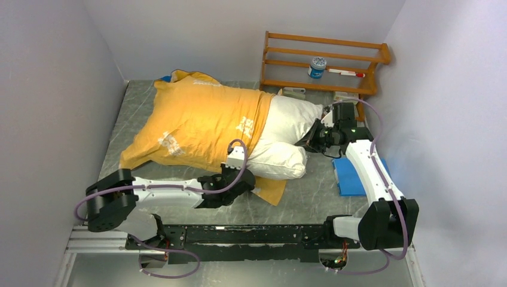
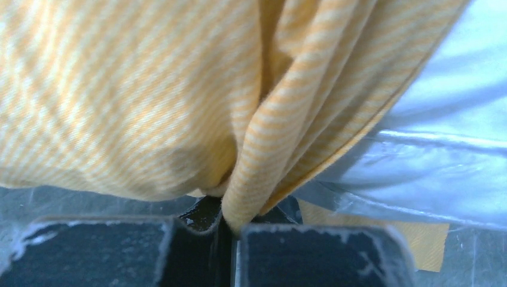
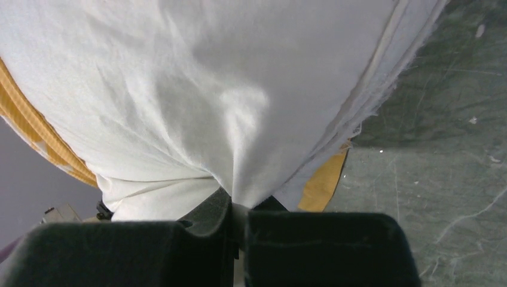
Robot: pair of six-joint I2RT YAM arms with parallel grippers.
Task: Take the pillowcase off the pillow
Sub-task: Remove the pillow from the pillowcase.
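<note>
The pillowcase (image 1: 197, 122), yellow-orange side up with white lettering, covers the left two thirds of the white pillow (image 1: 284, 134), whose right end sticks out bare. My left gripper (image 1: 244, 181) sits at the case's near open edge, shut on a fold of its yellow striped fabric (image 2: 257, 161). The left gripper (image 2: 232, 230) pinches that fold between its jaws. My right gripper (image 1: 311, 139) is at the pillow's bare right end. In the right wrist view the right gripper (image 3: 239, 212) is shut on a pinch of white pillow (image 3: 209, 107) cloth.
A wooden rack (image 1: 323, 63) with a small jar (image 1: 317, 67) and a marker stands at the back right. A flat blue pad (image 1: 353, 173) lies under the right arm. Grey walls close in on both sides of the marbled table (image 1: 311, 197).
</note>
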